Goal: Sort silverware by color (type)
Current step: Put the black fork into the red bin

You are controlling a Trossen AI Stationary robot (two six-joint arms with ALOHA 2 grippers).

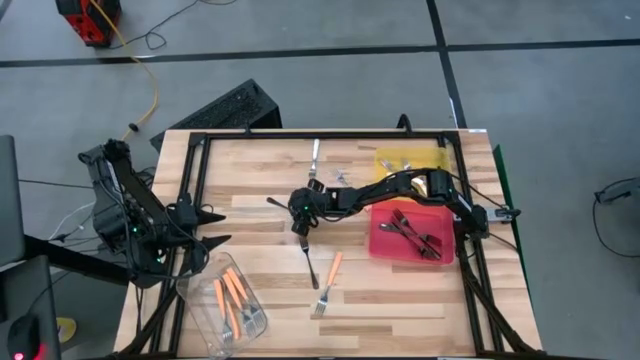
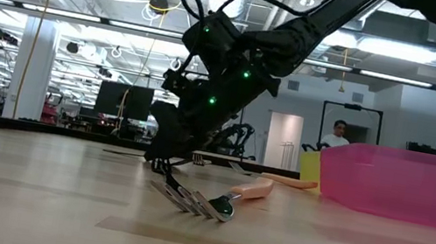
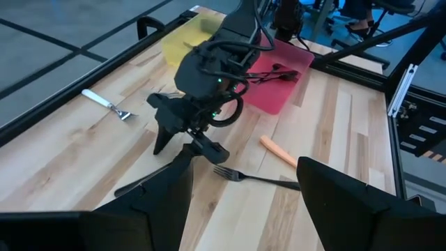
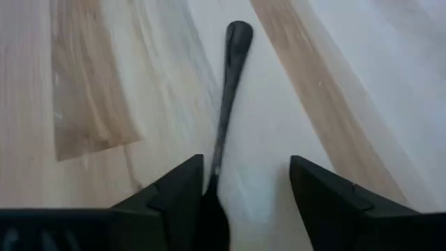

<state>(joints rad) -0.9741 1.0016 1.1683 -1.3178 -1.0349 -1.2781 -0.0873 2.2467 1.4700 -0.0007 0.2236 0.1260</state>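
Note:
A black fork (image 1: pixel 310 262) lies flat on the wooden table near its middle, handle end (image 4: pixel 237 31) toward the near edge. My right gripper (image 1: pixel 303 232) is low over another dark slim piece beside it, open, fingers (image 4: pixel 181 188) on either side of the shaft. An orange-handled fork (image 1: pixel 328 284) lies just right of it. A white-handled fork (image 1: pixel 314 158) lies at the far edge. The red tray (image 1: pixel 385 250) holds dark forks; the yellow tray (image 1: pixel 390 158) holds pale ones. My left gripper (image 1: pixel 210 228) hangs open above the clear tub (image 1: pixel 200 300), which holds orange-handled forks. My right gripper comes slanting down from the far right, its fingers along the other dark piece. In the right wrist view the shaft (image 4: pixel 212 164) runs under the inner edge of one finger; I cannot tell whether it touches. The fork lies flat on the table.
The other dark slim piece (image 1: pixel 275 203) sticks out to the left from under the right gripper. A black frame (image 1: pixel 190 190) runs around the tabletop. Bare wood lies between the tub and the two forks.

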